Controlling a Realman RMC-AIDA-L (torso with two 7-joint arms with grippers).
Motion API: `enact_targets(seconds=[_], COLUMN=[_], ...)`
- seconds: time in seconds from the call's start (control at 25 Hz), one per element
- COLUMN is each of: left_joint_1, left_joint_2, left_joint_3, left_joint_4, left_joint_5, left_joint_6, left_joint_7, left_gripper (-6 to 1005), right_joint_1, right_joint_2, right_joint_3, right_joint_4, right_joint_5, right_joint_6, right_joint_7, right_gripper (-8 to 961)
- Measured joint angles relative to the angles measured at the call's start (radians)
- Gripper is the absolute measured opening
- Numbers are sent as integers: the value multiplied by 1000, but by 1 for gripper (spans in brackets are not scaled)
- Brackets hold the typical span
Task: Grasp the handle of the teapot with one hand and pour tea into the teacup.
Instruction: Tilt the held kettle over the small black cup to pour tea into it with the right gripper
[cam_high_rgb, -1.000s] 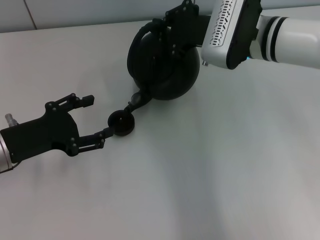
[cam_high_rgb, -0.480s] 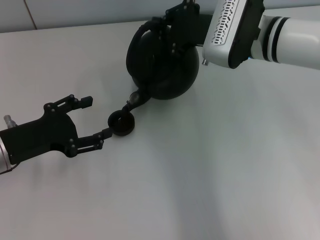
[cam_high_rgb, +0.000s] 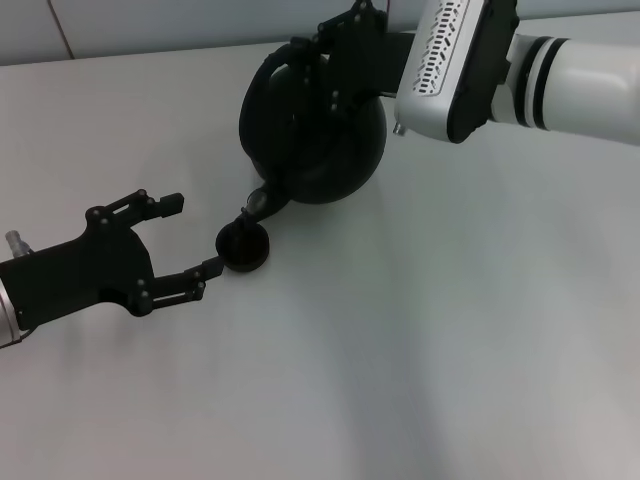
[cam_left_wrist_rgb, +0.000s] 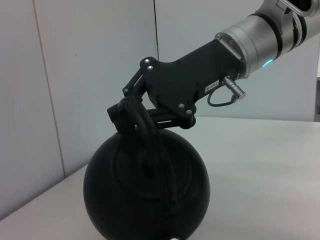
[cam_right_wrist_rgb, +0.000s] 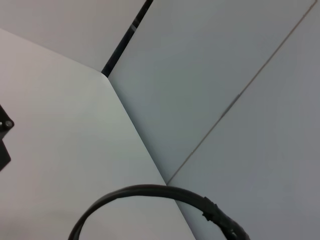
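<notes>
1. A large round matte-black teapot (cam_high_rgb: 312, 140) is seen near the far edge of the plain pale grey tabletop (cam_high_rgb: 450, 330).
2. Its thin arched black handle (cam_right_wrist_rgb: 150, 192) is shown with a thicker wrapped section.
3. A tiny round black teacup (cam_high_rgb: 243, 247) is seen.
4. Both the left gripper (cam_high_rgb: 190, 238) and right gripper (cam_high_rgb: 310, 60) are black; the right arm (cam_high_rgb: 520, 70) is white, with a slotted pattern and black bands.

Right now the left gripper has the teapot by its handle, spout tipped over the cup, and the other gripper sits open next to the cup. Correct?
Not quite: the arms are swapped. The head view shows the right gripper clamped on the handle of the teapot, spout tipped over the cup. The left gripper is the open one beside the cup. The rest stands.
</notes>
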Motion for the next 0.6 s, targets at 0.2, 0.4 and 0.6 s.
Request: enact_targets(seconds=[0.2,0.4,0.6], left_joint_1=[1,2,3], left_joint_2=[0,0,1], left_joint_3=[0,0,0], left_joint_4=[0,-1,-2], left_joint_5=[0,0,0], left_joint_6=[0,0,0], left_joint_7=[4,5,6], left_gripper=[861,862,862], right_joint_1=[-3,-27,-62], right_joint_2=[0,-2,-2], right_joint_3=[3,12,23], right_joint_4=[-1,3,6], right_joint_5=[22,96,168], right_joint_6=[1,1,1], right_joint_7=[2,2,0], right_gripper=[92,93,93])
